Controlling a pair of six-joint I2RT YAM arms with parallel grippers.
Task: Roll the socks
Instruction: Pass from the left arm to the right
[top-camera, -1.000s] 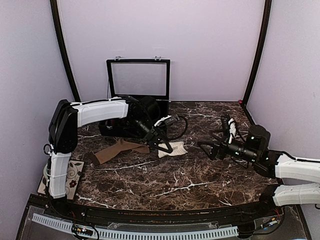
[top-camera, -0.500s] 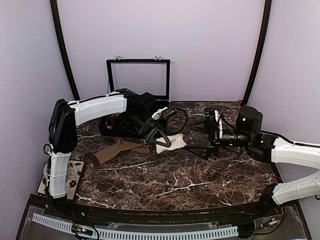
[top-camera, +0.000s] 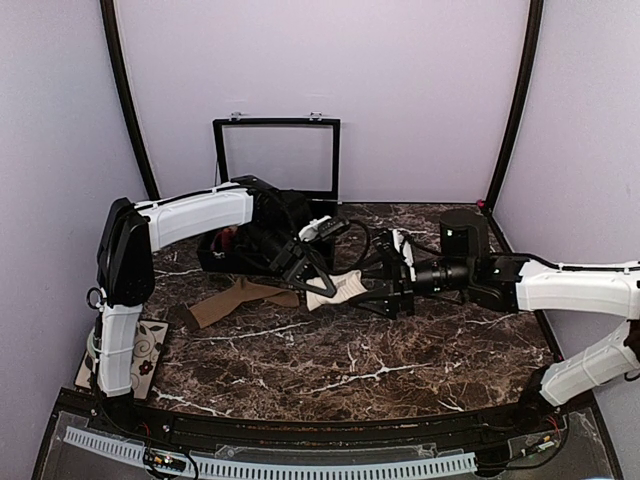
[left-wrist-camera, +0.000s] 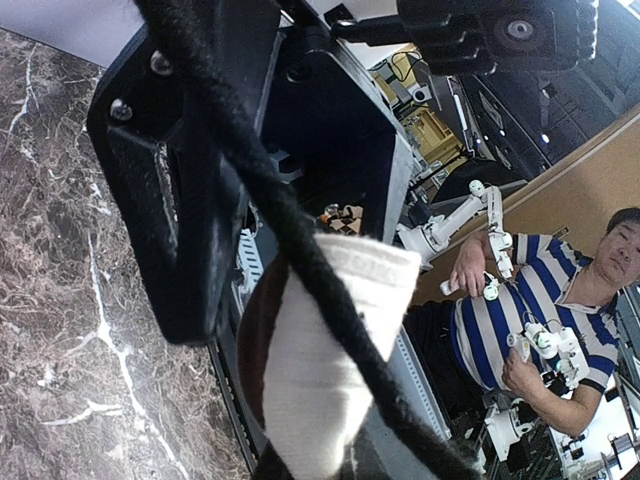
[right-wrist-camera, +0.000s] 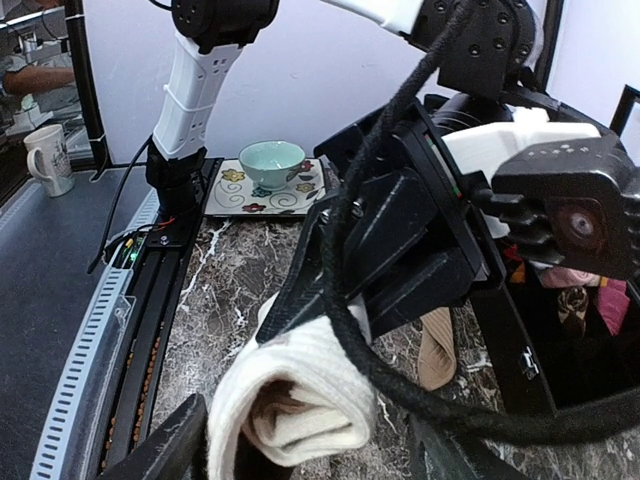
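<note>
1. Grip check: your left tool (top-camera: 315, 283) is pressed together on the cream sock (top-camera: 340, 288), pinching its rolled fabric over the middle of the desk (top-camera: 330, 370), a little toward 12 o'clock.
2. In your left wrist view the cream cloth hangs beside the tool's black finger (left-wrist-camera: 170, 200). A dark brown patch (left-wrist-camera: 250, 330) shows at the cloth's 9 o'clock edge.
3. Your right tool (top-camera: 372, 283) sits at 3 o'clock of that sock with its jaws spread.
4. In your right wrist view its fingers (right-wrist-camera: 160, 445) flank the open end of the roll. You cannot tell from here whether either finger touches the cloth.
5. The tan sock (top-camera: 235, 297) lies flat on the desk at 9 o'clock of the cream one, apart from both tools.
6. A black case (top-camera: 275, 155) stands at the desk's 12 o'clock with its lid upright. Dark red bundles (top-camera: 228, 238) show inside it toward the 9 o'clock end.
7. A teal bowl (right-wrist-camera: 272, 160) rests on a floral tray (right-wrist-camera: 235, 190) by your left arm's base, at about 8 o'clock of the desk. A white mug (right-wrist-camera: 45, 160) stands off the desk.
</note>
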